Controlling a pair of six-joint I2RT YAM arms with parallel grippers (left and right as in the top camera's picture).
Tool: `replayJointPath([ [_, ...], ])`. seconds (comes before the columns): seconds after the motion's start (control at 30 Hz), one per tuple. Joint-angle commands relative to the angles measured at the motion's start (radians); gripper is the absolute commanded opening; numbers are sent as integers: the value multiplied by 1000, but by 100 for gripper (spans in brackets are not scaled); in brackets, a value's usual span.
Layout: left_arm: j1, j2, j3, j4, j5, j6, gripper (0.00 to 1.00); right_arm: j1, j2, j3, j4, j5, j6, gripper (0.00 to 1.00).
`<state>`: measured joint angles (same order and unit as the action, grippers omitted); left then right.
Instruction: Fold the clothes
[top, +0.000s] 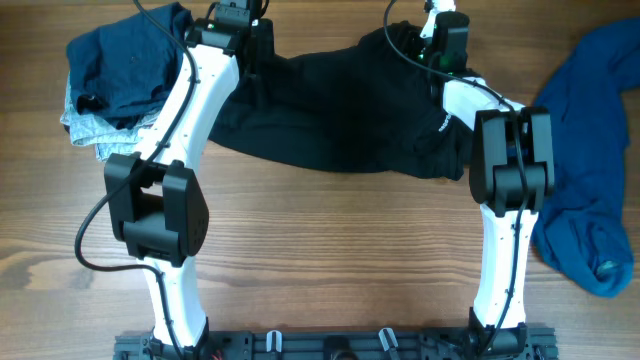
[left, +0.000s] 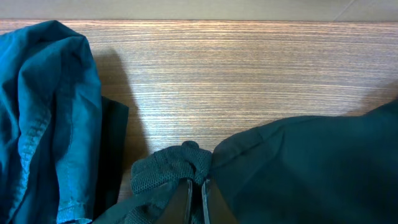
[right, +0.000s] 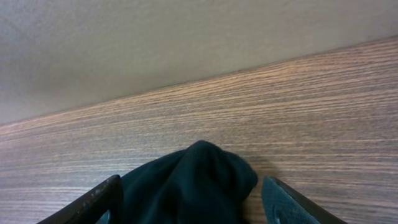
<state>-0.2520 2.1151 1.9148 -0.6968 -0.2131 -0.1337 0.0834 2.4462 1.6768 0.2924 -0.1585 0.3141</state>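
A black garment (top: 340, 110) lies spread across the back middle of the wooden table. My left gripper (top: 245, 62) is at its back left corner, shut on a bunched fold of the black cloth with a mesh lining (left: 171, 168); the fingers (left: 196, 190) are nearly together. My right gripper (top: 428, 48) is at the garment's back right corner. Its fingers (right: 193, 196) are wide apart, with a raised hump of the black cloth (right: 199, 171) between them, and neither finger visibly presses it.
A pile of dark blue and grey clothes (top: 125, 70) sits at the back left, close beside my left gripper (left: 43, 112). A blue garment (top: 590, 160) lies crumpled at the right edge. The table's far edge (right: 186, 84) runs just beyond both grippers.
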Motion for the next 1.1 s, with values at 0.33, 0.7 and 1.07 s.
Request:
replayJointPath([
  [0.33,8,11,2,0,-16,-13,4,-2,54,153,-113,35,3,4],
  [0.7,10,11,2,2,-16,-13,4,-32,-14,622,-876,13,-249,4],
  [1.07,141,11,2,-94,8,-66,4,-163,-93,623,-1168,-158,-329,4],
])
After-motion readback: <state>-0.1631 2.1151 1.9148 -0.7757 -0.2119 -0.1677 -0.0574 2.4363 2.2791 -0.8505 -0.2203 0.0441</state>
